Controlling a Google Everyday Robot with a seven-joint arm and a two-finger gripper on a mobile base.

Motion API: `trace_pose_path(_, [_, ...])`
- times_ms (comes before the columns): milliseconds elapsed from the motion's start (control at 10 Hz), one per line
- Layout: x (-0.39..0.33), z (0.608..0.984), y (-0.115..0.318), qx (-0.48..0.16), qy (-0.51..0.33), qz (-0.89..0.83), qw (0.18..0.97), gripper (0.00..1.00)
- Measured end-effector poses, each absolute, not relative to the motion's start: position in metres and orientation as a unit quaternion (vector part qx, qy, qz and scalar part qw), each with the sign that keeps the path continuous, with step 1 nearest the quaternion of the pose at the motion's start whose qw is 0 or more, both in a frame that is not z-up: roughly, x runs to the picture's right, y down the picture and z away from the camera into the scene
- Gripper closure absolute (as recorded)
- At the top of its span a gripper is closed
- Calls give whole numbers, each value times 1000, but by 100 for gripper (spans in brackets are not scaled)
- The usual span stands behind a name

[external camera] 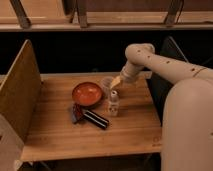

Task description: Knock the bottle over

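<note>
The small whitish bottle stands upright on the wooden table, just right of the red bowl. Its white cap points up. My gripper hangs just above and slightly behind the bottle's cap, at the end of the white arm that reaches in from the right. It sits close in front of the clear plastic cup.
A dark black elongated object lies in front of the bowl, beside a small dark red item. A tall wooden panel stands along the table's left side. My large white body fills the right.
</note>
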State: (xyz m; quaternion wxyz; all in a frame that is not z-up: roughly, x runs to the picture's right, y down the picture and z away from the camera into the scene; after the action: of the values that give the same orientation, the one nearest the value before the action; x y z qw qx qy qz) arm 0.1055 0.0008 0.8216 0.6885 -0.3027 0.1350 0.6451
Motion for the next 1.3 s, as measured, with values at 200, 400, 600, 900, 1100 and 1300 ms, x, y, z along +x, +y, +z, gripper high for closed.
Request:
trace_pose_path(200, [105, 822, 1, -303, 135, 645, 689, 27])
trace_pose_path(400, [110, 823, -3, -290, 140, 639, 699, 50])
trace_pose_path(600, [117, 823, -11, -273, 141, 639, 705, 67])
trace_pose_path(900, [134, 818, -30, -230, 148, 644, 715, 96])
trace_pose_path(1100, [136, 812, -29, -218, 152, 644, 717, 100])
trace_pose_path(1300, [127, 805, -4, -237, 167, 643, 709, 100])
